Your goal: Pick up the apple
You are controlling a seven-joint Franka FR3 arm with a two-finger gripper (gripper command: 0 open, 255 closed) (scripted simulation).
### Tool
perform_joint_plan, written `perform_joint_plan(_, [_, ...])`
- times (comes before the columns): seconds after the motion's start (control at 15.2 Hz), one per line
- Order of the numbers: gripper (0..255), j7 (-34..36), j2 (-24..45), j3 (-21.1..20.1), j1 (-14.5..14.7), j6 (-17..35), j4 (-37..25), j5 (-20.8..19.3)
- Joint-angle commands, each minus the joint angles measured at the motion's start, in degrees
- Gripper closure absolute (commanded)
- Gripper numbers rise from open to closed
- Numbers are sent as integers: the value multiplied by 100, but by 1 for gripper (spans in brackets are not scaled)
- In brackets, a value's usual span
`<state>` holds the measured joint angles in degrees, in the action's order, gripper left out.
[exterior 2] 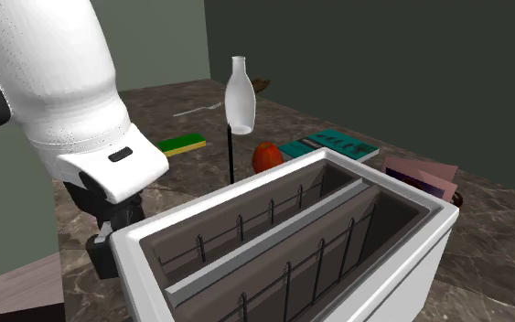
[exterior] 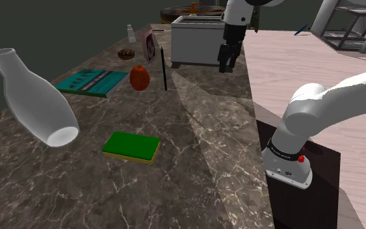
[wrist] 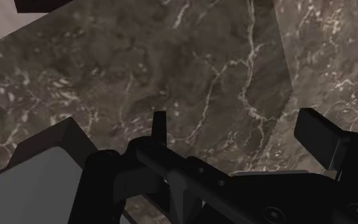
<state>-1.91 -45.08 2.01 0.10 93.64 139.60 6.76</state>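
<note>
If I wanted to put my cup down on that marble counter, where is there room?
The marble counter is bare between the green sponge and the stand, and between the black stick and the gripper. It is crowded at the far end, around the apple, teal book and white box.

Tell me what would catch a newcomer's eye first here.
The big pale vase stands out at the shoulder view's left, on the dark veined counter. Next come the red-orange apple mid-counter, and the black gripper hanging beside the white two-slot box further back.
</note>
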Motion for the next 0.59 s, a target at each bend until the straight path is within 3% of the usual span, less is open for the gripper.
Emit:
perform_joint_plan(0.0, [0, 0, 0, 0, 0, 0, 0, 0])
perform_joint_plan(0.53, [0, 679, 1633, -692, 243, 214, -1438, 143])
